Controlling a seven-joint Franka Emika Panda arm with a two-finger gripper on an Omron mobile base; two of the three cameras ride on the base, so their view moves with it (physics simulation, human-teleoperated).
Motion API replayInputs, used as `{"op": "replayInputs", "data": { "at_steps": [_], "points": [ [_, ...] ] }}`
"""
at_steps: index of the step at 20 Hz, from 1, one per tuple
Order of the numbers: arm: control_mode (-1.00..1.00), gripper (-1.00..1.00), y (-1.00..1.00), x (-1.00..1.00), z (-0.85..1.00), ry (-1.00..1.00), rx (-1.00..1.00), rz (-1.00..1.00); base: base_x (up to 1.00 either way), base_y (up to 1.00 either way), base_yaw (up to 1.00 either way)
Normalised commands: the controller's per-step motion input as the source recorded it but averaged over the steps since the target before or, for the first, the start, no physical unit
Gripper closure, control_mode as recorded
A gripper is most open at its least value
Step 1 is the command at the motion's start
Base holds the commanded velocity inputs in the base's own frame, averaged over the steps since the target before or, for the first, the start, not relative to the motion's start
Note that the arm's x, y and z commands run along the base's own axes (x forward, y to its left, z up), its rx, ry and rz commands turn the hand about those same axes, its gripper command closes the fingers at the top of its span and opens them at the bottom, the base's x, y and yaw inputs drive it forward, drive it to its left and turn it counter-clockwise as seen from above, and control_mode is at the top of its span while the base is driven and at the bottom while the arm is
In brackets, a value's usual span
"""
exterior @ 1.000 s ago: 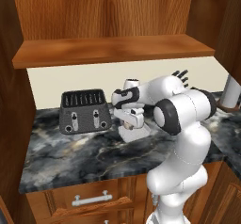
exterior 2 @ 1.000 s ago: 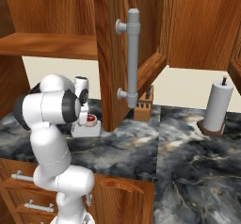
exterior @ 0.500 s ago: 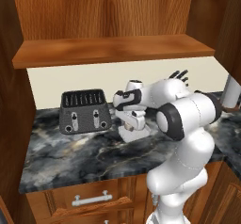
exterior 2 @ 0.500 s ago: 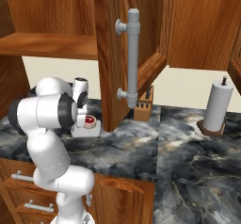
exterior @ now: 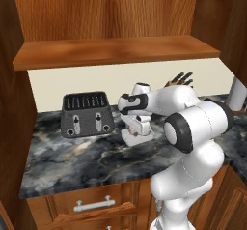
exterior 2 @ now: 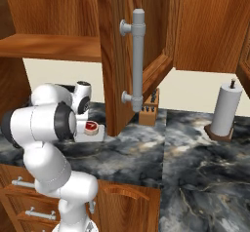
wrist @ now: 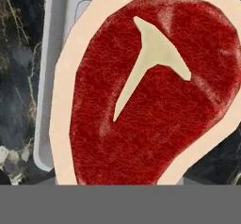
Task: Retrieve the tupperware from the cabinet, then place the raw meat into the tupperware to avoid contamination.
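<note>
The raw meat [wrist: 150,91], a red steak with a tan fat rim and a white T-shaped bone mark, looms very close in the hand view. It sits low over the tupperware [wrist: 47,77], a shallow whitish-grey container on the dark marble counter. In the right base view the raw meat [exterior 2: 91,126] rests at the top of the tupperware [exterior 2: 98,134]. My gripper [exterior: 137,127] points down onto the tupperware [exterior: 139,139] and is shut on the meat; its fingertips are hidden. The brown cabinet [exterior 2: 117,55] stands open above the counter.
A dark grey toaster [exterior: 87,113] stands on the counter left of the gripper. The open cabinet door with its silver bar handle [exterior 2: 138,60] hangs over the counter just right of the tupperware. A knife block [exterior 2: 149,113] and a paper towel roll [exterior 2: 225,111] stand farther right. Drawers [exterior: 94,205] are below.
The arm's elbow has swung to the right in the left base view. The hand has stayed over the tupperware with the meat, sinking slightly.
</note>
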Motion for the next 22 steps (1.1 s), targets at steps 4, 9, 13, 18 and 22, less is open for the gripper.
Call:
{"op": "replayInputs", "data": {
  "at_steps": [4,9,13,18,22],
  "points": [
    [-1.00,1.00,0.00,-0.20,0.13,0.00,0.04,-0.09,0.00,0.00,0.00],
    [-1.00,1.00,0.00,-0.13,0.02,0.00,0.00,-0.05,0.00,0.00,0.00],
    [-1.00,1.00,0.00,-0.03,0.00,0.00,0.00,-0.01,0.00,0.00,0.00],
    [-1.00,1.00,0.04,0.05,0.05,0.00,-0.01,0.06,0.00,0.00,0.00],
    [-1.00,1.00,0.10,0.05,0.36,0.02,-0.10,0.09,0.00,0.00,0.00]
  ]
}}
